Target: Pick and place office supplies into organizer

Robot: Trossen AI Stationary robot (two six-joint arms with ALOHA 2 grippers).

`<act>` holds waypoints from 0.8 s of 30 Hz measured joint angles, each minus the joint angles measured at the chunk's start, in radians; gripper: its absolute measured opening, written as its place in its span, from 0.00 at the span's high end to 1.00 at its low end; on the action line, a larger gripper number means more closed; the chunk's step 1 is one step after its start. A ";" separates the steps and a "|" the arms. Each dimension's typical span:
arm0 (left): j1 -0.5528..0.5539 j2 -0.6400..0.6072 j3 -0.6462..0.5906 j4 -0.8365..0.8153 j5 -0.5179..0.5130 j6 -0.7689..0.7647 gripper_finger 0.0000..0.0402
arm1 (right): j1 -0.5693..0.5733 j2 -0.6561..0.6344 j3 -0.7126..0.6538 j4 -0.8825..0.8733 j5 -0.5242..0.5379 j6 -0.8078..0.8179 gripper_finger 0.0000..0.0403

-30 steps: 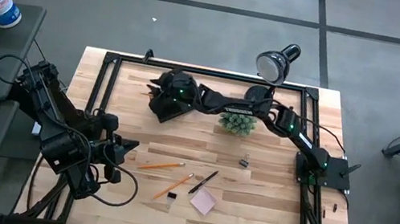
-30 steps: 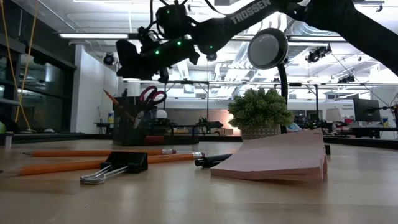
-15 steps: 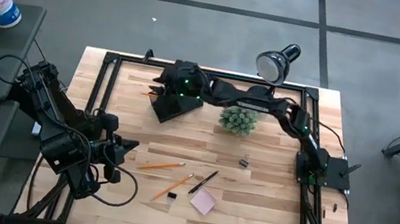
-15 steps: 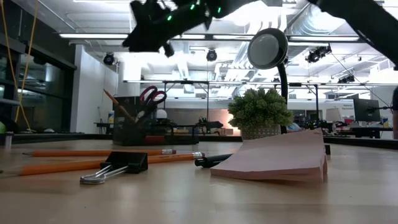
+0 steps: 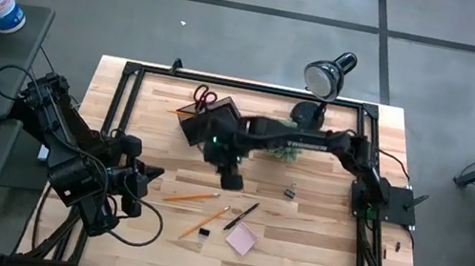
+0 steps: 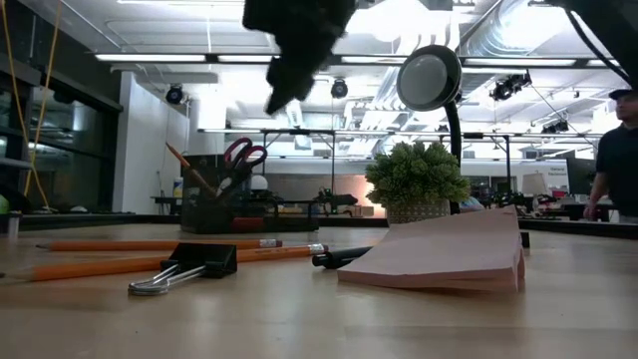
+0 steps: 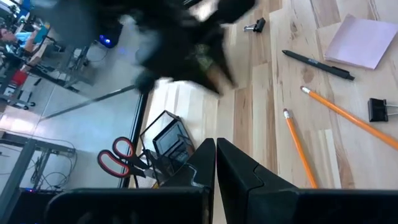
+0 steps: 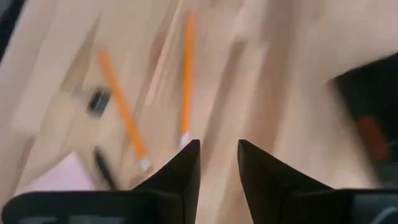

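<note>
Clutter on the wooden counter [image 5: 313, 262] lies mostly toward the front: two pencils [image 5: 191, 197], a black pen [image 5: 242, 216], a pink sticky-note pad [image 5: 241, 240] and a binder clip [image 5: 203, 233] close together, with a second binder clip [image 5: 289, 194] apart, nearer the green plant [image 5: 285, 151]; the plant and the black desk lamp [image 5: 327, 76] stand at the back, the right arm stretching across the plant and covering most of it; the organizer [image 5: 205, 118] sits at the back beside the plant, red-handled scissors [image 5: 204, 97] standing in it, its near edge partly covered by the right gripper [image 5: 231, 180]; that gripper hangs above bare counter between organizer and pencils, jaws parted and empty in its wrist view, where everything beneath is smeared; the left gripper [image 7: 216, 152] waits off the counter's left front corner, jaws clenched on nothing; in the low view a person [image 6: 611, 160] stands in the room beyond, cut off at the frame edge.
</note>
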 joint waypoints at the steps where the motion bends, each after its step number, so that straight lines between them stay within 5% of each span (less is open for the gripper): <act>1: 0.000 0.000 0.000 -0.001 -0.001 0.000 0.99 | 0.017 -0.001 -0.024 -0.001 -0.001 0.003 0.76; 24: 0.000 0.000 0.000 0.027 -0.004 0.000 0.99 | 0.255 -0.002 -0.406 0.252 -0.048 -0.016 0.78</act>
